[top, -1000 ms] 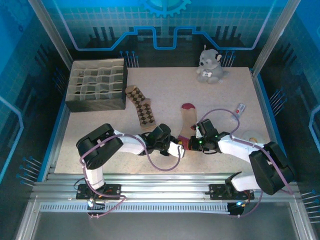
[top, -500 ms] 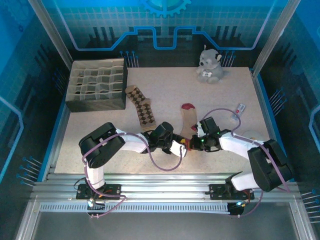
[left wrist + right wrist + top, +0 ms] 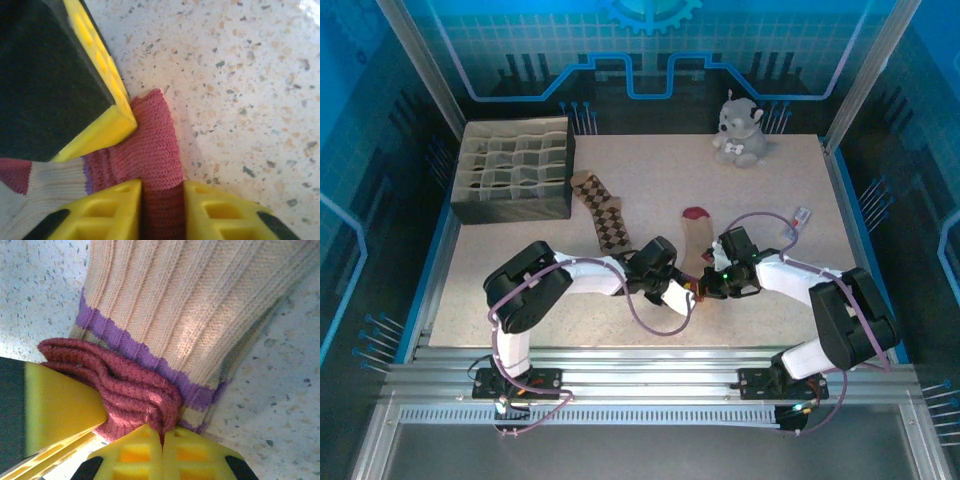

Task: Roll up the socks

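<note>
On the one speckled pale bench (image 3: 650, 165) lie two small fabric socks: one brown-and-tan argyle diamond-patterned sock (image 3: 603, 222) and one beige ribbed sock with a red toe and red cuff (image 3: 694, 240). There is one grey plush toy animal (image 3: 740, 130) at one o'clock, one dark rectangular box with a grid of dividers (image 3: 515, 170) at ten o'clock, and one small white-and-red object (image 3: 801, 217) at three o'clock, too small to identify. Two black-and-white robot arms, left arm (image 3: 582, 275) and right arm (image 3: 795, 275), reach in from six o'clock.

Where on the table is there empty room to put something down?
Bare table lies at the back between the divided box and plush toy, and on the right past the striped sock. It is crowded near the middle front, where the left gripper and right gripper pinch that sock beside the argyle sock.
</note>
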